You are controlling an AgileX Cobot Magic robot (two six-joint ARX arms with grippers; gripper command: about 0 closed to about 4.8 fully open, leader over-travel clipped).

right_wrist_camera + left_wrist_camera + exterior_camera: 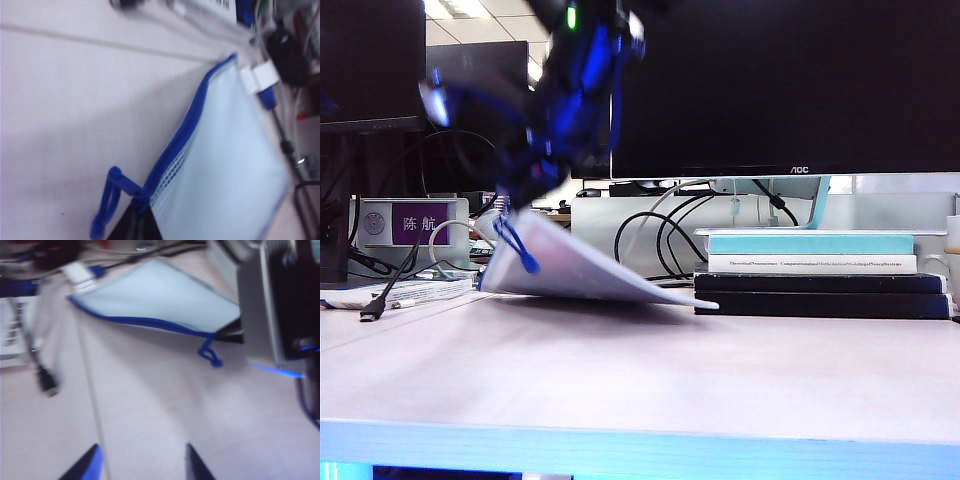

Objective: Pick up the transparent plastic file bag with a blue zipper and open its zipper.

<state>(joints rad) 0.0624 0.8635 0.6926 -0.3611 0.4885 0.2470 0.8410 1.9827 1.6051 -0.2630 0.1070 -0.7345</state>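
Observation:
The file bag [590, 265] is a whitish-blue mesh pouch, tilted, with its left corner lifted and its right edge resting on the table. My right gripper [135, 222] is shut on that raised corner, at the end of the blue zipper [185, 135]. The blue cord pull [107, 200] hangs loose beside the jaws. In the exterior view the right gripper [510, 205] comes down blurred from above. From the left wrist view I see the bag [160, 297], zipper [150, 322], cord pull [211, 354] and the right gripper [232, 332]. My left gripper [142, 460] is open over bare table, well short of the bag.
A stack of books [820, 275] lies right of the bag. A large monitor [780, 80] and black cables [660, 230] stand behind. A cable plug [370, 312] and a name plate [415, 222] sit at the left. The wooden table [640, 380] stretches to the front.

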